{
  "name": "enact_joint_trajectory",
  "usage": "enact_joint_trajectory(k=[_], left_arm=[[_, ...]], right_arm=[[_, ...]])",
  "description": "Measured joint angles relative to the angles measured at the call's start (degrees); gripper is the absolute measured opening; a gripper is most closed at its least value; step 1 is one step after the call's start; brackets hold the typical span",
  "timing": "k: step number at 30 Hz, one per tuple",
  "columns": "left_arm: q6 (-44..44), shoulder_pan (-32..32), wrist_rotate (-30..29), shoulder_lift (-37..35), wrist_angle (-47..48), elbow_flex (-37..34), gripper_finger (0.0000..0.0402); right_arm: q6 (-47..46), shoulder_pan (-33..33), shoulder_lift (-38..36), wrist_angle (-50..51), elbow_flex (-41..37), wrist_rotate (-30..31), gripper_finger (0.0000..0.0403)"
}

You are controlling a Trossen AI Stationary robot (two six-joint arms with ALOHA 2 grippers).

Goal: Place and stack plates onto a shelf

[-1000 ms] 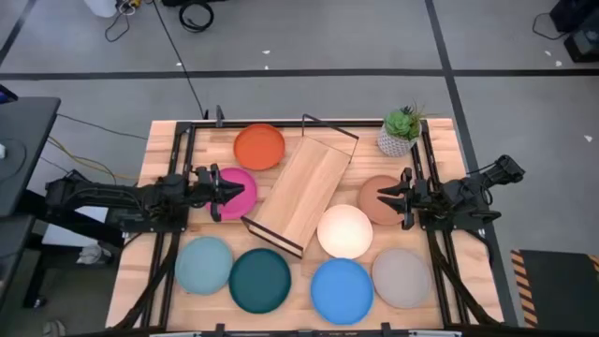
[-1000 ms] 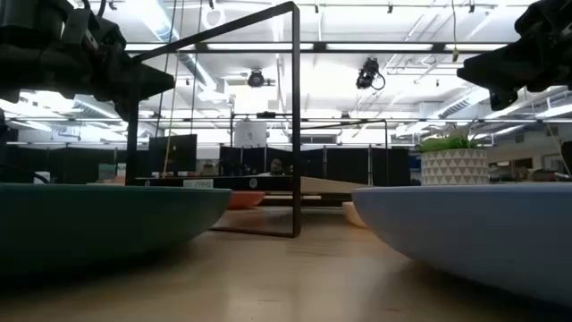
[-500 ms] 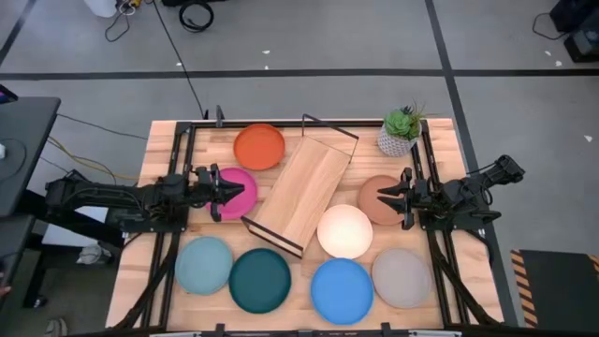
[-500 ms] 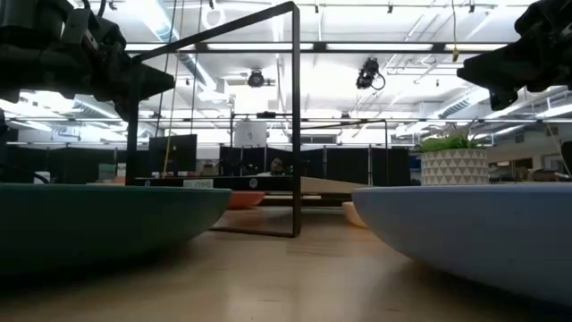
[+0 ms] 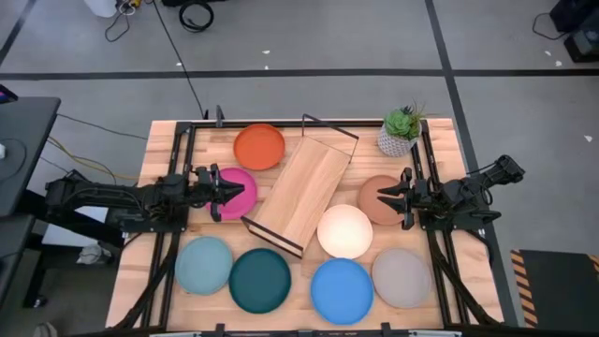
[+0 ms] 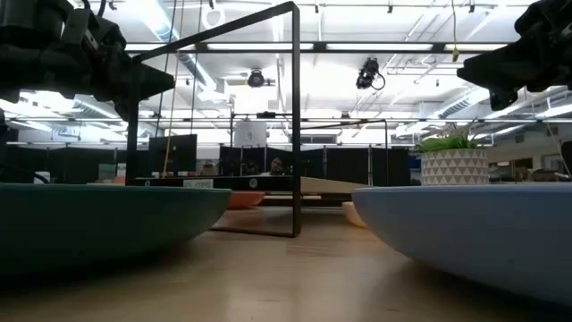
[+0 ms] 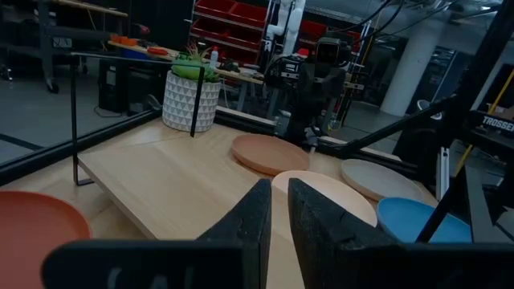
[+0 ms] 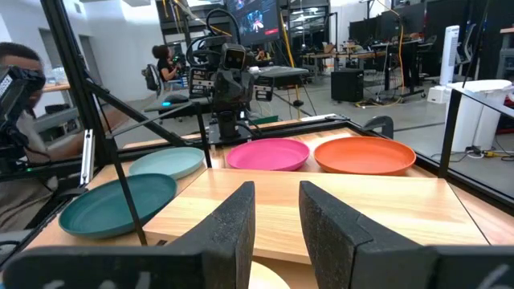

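Both grippers, left gripper and right gripper, hover narrowly parted, empty.

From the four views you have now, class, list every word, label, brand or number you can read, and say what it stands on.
"TROSSEN", cut off at the picture's edge: white letters on the dark frame bar in the left wrist view.
White label on the dark bar, low view: too small to read.
Overhead screen, right wrist view: too blurred to read.
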State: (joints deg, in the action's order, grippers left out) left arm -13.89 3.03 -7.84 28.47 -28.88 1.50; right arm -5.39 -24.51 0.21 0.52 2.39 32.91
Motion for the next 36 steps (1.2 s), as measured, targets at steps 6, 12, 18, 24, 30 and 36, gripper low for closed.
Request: enact_joint_trajectory(k=[6,12,18,24,30,36], left_arm=[[0.02,-0.02,0.0,0.02,0.0,0.0,0.005],[-0.01,-0.02,0.0,0.01,0.0,0.0,0.005],[-0.01,0.0,0.0,0.02,0.0,0.0,0.005],[0.02,-0.01,0.0,0.02,0.0,0.0,0.005],[-0.02,0.0,0.0,0.02,0.0,0.0,0.005],[-0.59,-0.01,0.0,0.02,-0.01,0.0,0.005]], right_arm=[[0.0,0.02,0.0,-0.01,0.02,0.0,0.0105],[0.01,0.02,-0.01,0.0,0.01,0.0,0.0105],[0.0,0.02,-0.01,0.01,0.02,0.0,0.0105],[0.0,0.0,0.0,0.0,0.02,0.0,0.0105],[0.0,0.0,-0.02,-0.01,0.02,0.0,0.0105],[4.53,0.01,-0.02,-0.03,0.0,0.21,0.0105]])
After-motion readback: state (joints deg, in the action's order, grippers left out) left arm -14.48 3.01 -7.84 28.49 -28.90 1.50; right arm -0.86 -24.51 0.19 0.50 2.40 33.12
